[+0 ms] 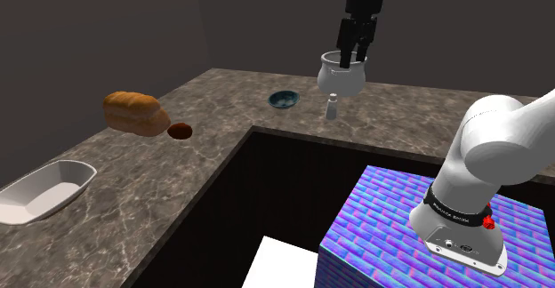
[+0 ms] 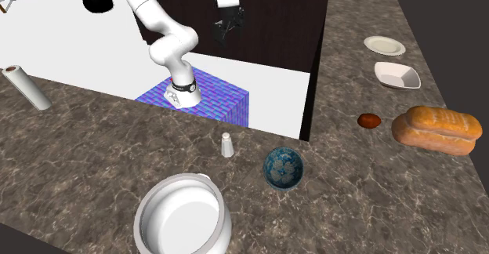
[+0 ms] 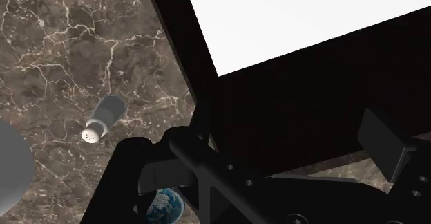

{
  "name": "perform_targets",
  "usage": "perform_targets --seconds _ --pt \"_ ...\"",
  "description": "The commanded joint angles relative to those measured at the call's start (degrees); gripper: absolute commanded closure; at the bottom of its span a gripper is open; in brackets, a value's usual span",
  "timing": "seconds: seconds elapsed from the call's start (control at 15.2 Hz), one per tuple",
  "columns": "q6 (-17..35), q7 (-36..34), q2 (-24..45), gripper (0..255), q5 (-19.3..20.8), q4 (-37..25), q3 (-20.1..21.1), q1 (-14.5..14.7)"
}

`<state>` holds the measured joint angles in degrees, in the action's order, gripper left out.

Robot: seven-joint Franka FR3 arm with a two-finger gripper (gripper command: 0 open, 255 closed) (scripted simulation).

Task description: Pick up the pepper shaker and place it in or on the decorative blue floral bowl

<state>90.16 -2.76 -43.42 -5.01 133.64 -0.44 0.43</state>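
My pincer (image 1: 353, 57) is all black. The pepper shaker (image 2: 226, 145) is pale grey with a whitish, dotted cap (my wrist view shows the dots). The bowl (image 2: 283, 168) is dark blue with pale flowers. The counter (image 2: 376, 205) is brown, white-veined marble, and my stand (image 2: 219, 99) is purple-blue brick.

1. I see a bread loaf (image 1: 135, 112) near the outer corner of the counter (image 1: 222, 108), with a small brown round thing (image 1: 180, 132) just beside it.
2. A white oblong dish (image 1: 44, 191) lies further along that edge.
3. A big white pot (image 2: 182, 215) stands by the counter's outer edge.
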Motion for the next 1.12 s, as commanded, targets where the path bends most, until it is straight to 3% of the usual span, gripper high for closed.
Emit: perform_targets --seconds 0.0,0.53,1.06 --pt "0.00 0.00 0.00 0 0.00 0.00 0.00 0.00" --pt "10.79 13.26 6.07 0 5.02 4.50 -8.64 -1.52" --pt "21.93 26.67 17.93 0 6.94 3.39 -17.34 -1.93"
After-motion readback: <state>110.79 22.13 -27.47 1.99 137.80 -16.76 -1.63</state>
